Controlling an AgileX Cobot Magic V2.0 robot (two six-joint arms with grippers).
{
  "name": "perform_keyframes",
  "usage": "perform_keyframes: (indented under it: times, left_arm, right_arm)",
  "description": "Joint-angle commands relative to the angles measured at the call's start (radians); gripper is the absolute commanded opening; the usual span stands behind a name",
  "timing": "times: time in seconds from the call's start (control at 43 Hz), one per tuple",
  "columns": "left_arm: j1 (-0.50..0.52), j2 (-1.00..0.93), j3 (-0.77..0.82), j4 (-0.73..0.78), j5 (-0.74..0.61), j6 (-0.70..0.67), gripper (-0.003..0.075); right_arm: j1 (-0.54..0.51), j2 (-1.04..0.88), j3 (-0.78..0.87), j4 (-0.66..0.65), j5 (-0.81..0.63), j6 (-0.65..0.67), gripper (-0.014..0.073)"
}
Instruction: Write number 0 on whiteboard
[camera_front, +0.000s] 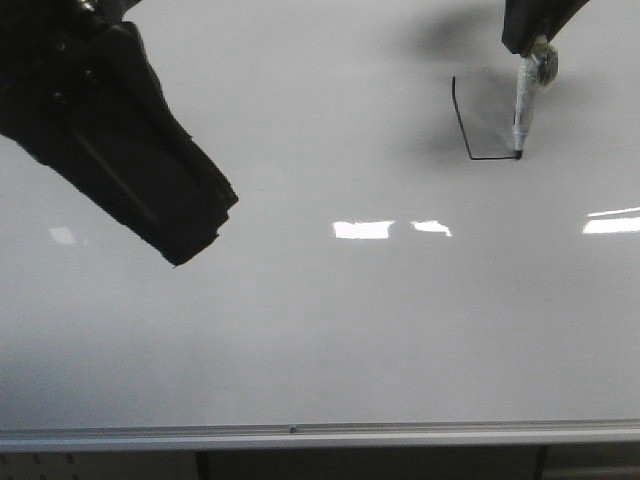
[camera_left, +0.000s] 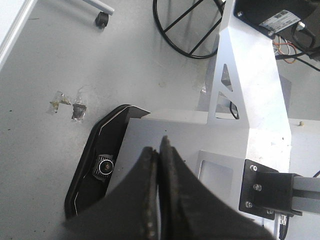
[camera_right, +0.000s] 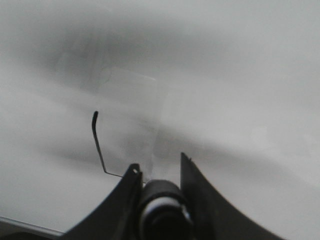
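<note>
The whiteboard (camera_front: 320, 330) fills the front view, with its silver rail (camera_front: 320, 435) along the near edge. The number 0 (camera_front: 463, 125) is only a partial thin black outline: a slanted left side and a short bottom line. It also shows in the right wrist view (camera_right: 99, 145). My right gripper (camera_front: 530, 35) is shut on a white marker (camera_front: 527, 105), whose tip touches the board at the right end of the bottom line. In the right wrist view the right gripper (camera_right: 159, 170) clamps the marker's barrel (camera_right: 160, 200). My left gripper (camera_left: 160, 145) is shut and empty; the left arm (camera_front: 150, 180) hangs over the board's left.
Bright light reflections (camera_front: 363, 229) lie across the board's middle and at the right edge (camera_front: 612, 224). The left wrist view shows the floor, a caster wheel (camera_left: 102, 20), looped cables (camera_left: 190, 30), the robot's metal frame (camera_left: 250, 100) and a black camera housing (camera_left: 97, 167).
</note>
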Motion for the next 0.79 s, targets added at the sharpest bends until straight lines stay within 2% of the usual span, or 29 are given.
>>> perform_keyframes:
  times: [0.0,0.465,0.767]
  left_arm:
    - [-0.006,-0.032,-0.029,-0.061,0.012,-0.004,-0.002]
    - [-0.006,-0.032,-0.029,-0.061,0.012,-0.004,-0.002]
    - [-0.006,-0.032,-0.029,-0.061,0.012,-0.004,-0.002]
  right_arm:
    - [-0.011,-0.055,-0.034,-0.031,-0.087,-0.004,-0.0067]
    - [-0.011,-0.054,-0.162,-0.036,-0.136,-0.004,-0.0067]
    - [-0.008,-0.053,-0.169,0.061,-0.202,-0.004,-0.0067]
